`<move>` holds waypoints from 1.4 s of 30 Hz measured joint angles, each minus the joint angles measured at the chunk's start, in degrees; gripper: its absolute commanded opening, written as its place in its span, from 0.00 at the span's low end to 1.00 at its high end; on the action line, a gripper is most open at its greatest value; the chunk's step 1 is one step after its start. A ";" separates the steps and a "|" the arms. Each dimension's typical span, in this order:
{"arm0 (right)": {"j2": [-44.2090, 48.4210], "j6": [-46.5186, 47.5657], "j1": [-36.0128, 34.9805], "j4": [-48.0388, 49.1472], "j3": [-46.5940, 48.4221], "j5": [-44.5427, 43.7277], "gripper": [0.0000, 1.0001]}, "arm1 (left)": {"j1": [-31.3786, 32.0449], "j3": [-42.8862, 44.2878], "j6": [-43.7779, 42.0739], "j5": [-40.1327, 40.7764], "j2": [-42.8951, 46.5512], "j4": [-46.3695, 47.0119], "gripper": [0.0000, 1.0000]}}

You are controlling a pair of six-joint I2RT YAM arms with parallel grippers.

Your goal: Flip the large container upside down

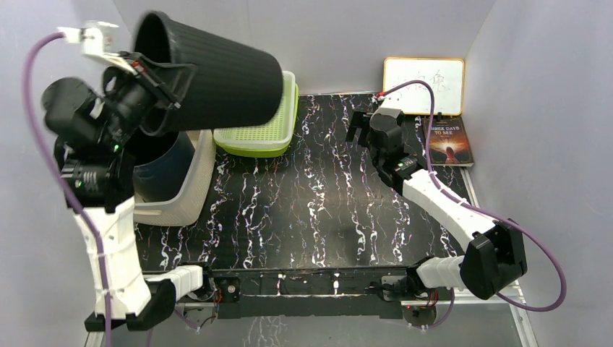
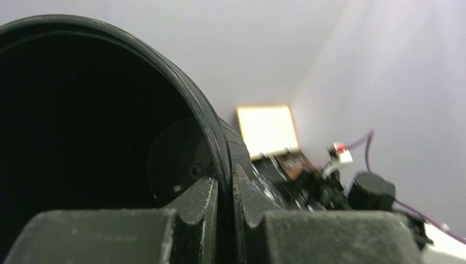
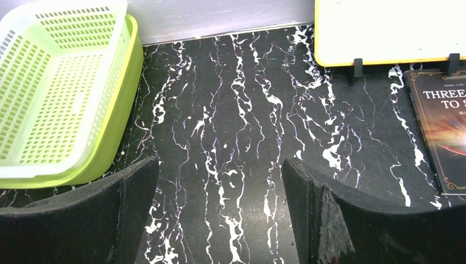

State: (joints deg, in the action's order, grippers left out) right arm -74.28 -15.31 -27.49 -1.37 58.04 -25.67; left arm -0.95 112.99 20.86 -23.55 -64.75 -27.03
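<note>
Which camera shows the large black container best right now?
Top external: the whole ribbed black container shows, lifted and tipped sideways, the left gripper shut on its rim. Left wrist gives only the rim and dark inside, close up. Right wrist misses it.

The large container [image 1: 209, 76] is matt black plastic with fine ribs. The table [image 1: 318, 210] has a smooth black marble-look surface with white veins. The basket [image 3: 118, 82] is perforated, slightly glossy green plastic.

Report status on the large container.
Left gripper shut on black container rim. Container aloft, tipped on its side. Right gripper open, empty. Green basket and white bin below it.
</note>
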 measured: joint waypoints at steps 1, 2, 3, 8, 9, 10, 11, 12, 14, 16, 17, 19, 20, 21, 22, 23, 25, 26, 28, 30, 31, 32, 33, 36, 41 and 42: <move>0.00 -0.17 0.09 -0.04 0.00 0.20 0.82 | 0.04 -0.81 0.83 -3.04 -1.16 -0.87 0.00; 0.00 -0.31 0.17 -0.07 0.00 0.39 0.82 | 0.07 -2.10 1.46 -5.62 -2.03 -1.79 0.00; 0.00 -0.52 0.24 -0.07 0.02 0.57 0.82 | 0.04 -3.89 1.95 -7.65 -2.49 -2.58 0.00; -0.15 -1.51 0.42 -0.09 0.15 1.40 0.82 | 0.04 -16.22 2.45 -12.24 -1.09 -4.79 0.00; -0.35 -1.60 0.52 -0.09 0.35 1.57 0.82 | 0.04 -18.38 2.29 -12.22 -0.76 -5.27 0.00; -0.48 -1.64 0.55 -0.07 0.50 1.68 0.82 | -0.02 -20.09 2.16 -12.17 -0.61 -5.97 0.00; -0.63 -1.70 0.57 -0.07 0.68 1.79 0.82 | -0.02 -21.05 2.10 -12.09 -0.61 -6.54 0.00; -0.79 -1.75 0.61 -0.04 0.81 1.86 0.82 | -0.02 -21.92 2.05 -12.28 -0.59 -7.06 0.00; -1.07 -1.81 0.66 -0.04 0.92 1.97 0.82 | 0.33 -22.58 1.70 -12.59 -0.50 -7.37 0.00; -1.36 -1.99 0.66 -0.07 1.09 2.16 0.82 | 0.72 -23.04 1.16 -12.39 0.13 -7.50 0.00; -1.46 -2.08 0.66 -0.04 1.16 2.29 0.82 | 0.87 -23.23 0.70 -11.82 0.48 -7.65 0.00; -1.66 -2.34 0.66 -0.04 1.22 2.60 0.82 | 1.66 -23.96 0.00 -10.75 0.98 -7.52 0.00; -1.75 -2.43 0.66 -0.07 1.22 2.71 0.82 | 2.38 -24.50 -0.33 -9.94 1.09 -7.43 0.00; -1.84 -2.51 0.66 -0.07 1.22 2.75 0.82 | 3.39 -25.16 -0.76 -9.14 1.11 -7.32 0.00; -1.86 -2.62 0.66 -0.07 1.22 2.82 0.82 | 4.61 -25.99 -0.98 -8.13 1.03 -7.15 0.00; -1.86 -2.64 0.66 -0.09 1.22 2.91 0.82 | 5.73 -26.69 -1.33 -7.30 0.79 -6.97 0.00; -1.86 -2.67 0.66 -0.07 1.25 2.91 0.82 | 8.76 -28.72 -2.14 -4.92 -0.09 -6.27 0.00; -1.86 -2.67 0.66 -0.07 1.27 2.93 0.82 | 9.77 -29.31 -2.51 -3.98 -0.57 -6.14 0.00; -1.86 -2.64 0.76 -0.09 1.27 2.91 0.82 | 12.68 -30.45 -3.45 -1.07 -2.01 -5.33 0.00; -1.86 -2.62 0.98 -0.09 1.27 2.91 0.83 | 15.63 -30.64 -4.44 2.34 -3.50 -5.01 0.00; -1.86 -2.62 1.09 -0.09 1.27 2.91 0.83 | 16.94 -30.64 -4.85 4.09 -4.20 -4.96 0.00; -1.86 -2.60 1.25 -0.09 1.27 2.91 0.83 | 17.18 -30.64 -5.25 5.53 -4.68 -4.98 0.00; -1.86 -2.58 1.36 -0.09 1.27 2.91 0.84 | 18.84 -30.64 -5.46 7.10 -5.22 -4.98 0.00; -1.84 -2.32 1.64 -0.11 1.27 2.91 0.84 | 21.51 -30.64 -5.70 10.93 -6.32 -4.83 0.07; -1.84 -1.88 1.88 -0.11 1.27 2.97 0.85 | 25.27 -30.64 -4.85 15.80 -8.68 -5.60 0.48; -1.84 -1.75 1.95 -0.13 1.27 3.08 0.85 | 25.64 -30.64 -4.46 16.26 -9.27 -5.64 0.51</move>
State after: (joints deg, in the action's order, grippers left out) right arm -76.12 -17.06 -25.54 -1.50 59.31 -22.59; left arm 24.69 82.35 16.40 -7.29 -74.02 -32.67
